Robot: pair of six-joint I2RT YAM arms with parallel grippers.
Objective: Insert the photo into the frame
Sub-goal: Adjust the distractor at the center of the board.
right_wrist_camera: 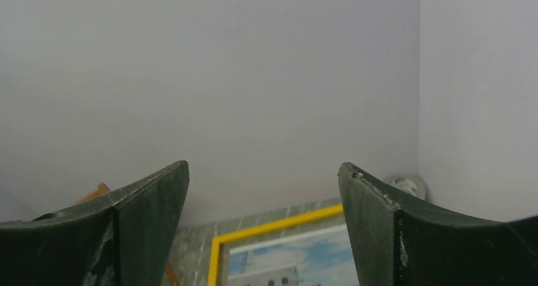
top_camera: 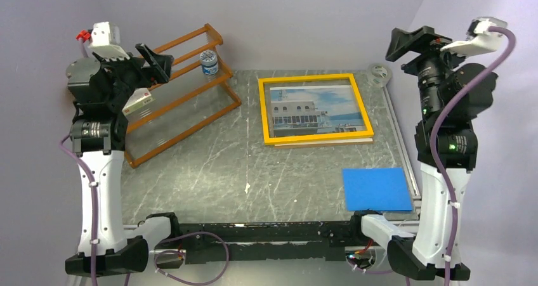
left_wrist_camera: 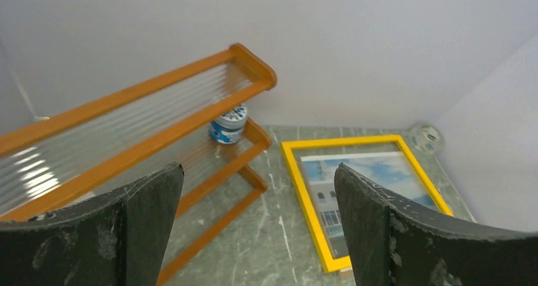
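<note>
**Photo shows inside the frame; both arms up and empty**

Top view: the frame [top_camera: 262, 111] lies flat, yellow side up, toward the far right of the table [top_camera: 209, 172]. The photo [top_camera: 317, 111] fills most of its window. A pale strip shows just outside the near rail; whether that is a backing board or the paper's margin I cannot tell. The left gripper [top_camera: 155, 58] hangs high by the wooden rack [top_camera: 190, 130], the right gripper [top_camera: 406, 43] high at the far right. Both are well apart from the frame. A blue sheet [top_camera: 376, 189] lies nearer the right base.

Left wrist view: the left gripper [left_wrist_camera: 259, 172] has its jaws spread wide with nothing between them. Beyond them are the rack [left_wrist_camera: 127, 96], a small jar [left_wrist_camera: 228, 124] on it, and the frame [left_wrist_camera: 301, 191] with the photo [left_wrist_camera: 374, 178].

Right wrist view: the right gripper [right_wrist_camera: 263, 169] also has its jaws spread and empty, with the frame's far rail [right_wrist_camera: 279, 226] and the photo [right_wrist_camera: 285, 267] below.

The insertion step looks done or nearly so. Next comes checking that the photo sits square and that the strip is tucked in.
</note>
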